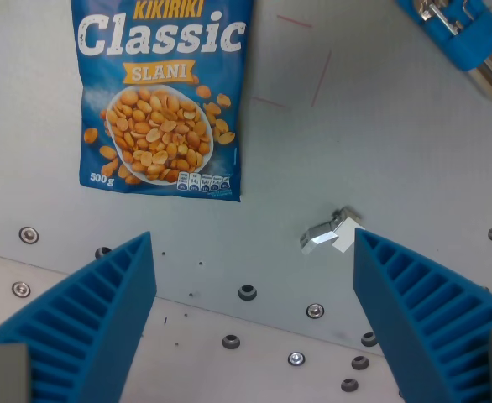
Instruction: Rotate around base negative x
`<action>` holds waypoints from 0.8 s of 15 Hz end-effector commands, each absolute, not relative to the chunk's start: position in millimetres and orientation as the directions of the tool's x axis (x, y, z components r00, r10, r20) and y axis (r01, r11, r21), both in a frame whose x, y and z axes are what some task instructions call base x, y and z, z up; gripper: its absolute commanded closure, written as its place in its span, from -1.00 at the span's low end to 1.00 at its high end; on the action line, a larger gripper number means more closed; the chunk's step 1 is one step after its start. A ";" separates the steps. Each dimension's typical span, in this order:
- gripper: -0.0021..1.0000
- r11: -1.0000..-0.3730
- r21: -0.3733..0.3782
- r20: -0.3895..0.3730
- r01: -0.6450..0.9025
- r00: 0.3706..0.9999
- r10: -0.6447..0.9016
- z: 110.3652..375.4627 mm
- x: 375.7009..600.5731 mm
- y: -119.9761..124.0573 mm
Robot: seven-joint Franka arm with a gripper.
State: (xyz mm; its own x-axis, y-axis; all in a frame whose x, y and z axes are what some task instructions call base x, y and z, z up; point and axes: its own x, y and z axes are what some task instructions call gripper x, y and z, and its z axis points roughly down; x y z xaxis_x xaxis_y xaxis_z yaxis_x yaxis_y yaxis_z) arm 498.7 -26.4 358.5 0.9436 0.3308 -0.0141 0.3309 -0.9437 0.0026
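Wrist view, looking down on a grey metal table [380, 168].

Item 1: gripper [253, 323]. Two blue ribbed fingers [86, 319] are framing the lower corners of the picture, standing wide apart with nothing between them. Only bare plate and a scatter of bolt holes [247, 292] are showing in the gap.

Item 2: peanut bag [160, 96]. Blue packet marked "Classic", lying flat and face up in the upper left of the wrist view, its top edge cut off by the frame. It is lying beyond the fingers, apart from both.

Item 3: small metal piece [328, 233]. Silvery, lying loose on the table just above the finger at the wrist view's right, not touching it. What it is cannot be told.

Item 4: blue-handled tool [464, 38]. Partly in frame at the upper right corner, well apart from everything else.

Handling note. The task is naming a pure rotation of the arm, not a grasp, so no object is appearing to be the target; the moving thing is the gripper itself, rigid and empty. If the bag were wanted, it is looking light, soft and crinkly with a slick film surface, best pinched across a side edge, since the loose nuts inside would be shifting.
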 end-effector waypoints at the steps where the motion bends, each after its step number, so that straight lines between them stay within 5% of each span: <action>1: -1.00 -0.943 0.017 -0.014 0.331 0.944 0.331 360.7 498.5 -26.6; 12: -1.00 -0.931 0.154 -0.063 0.330 0.944 0.324 360.7 498.5 -26.6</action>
State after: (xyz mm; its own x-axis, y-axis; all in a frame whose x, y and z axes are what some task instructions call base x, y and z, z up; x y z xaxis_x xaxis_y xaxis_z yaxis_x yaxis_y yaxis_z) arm 498.7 -29.1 358.7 0.9402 0.3398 -0.0258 0.3405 -0.9397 0.0327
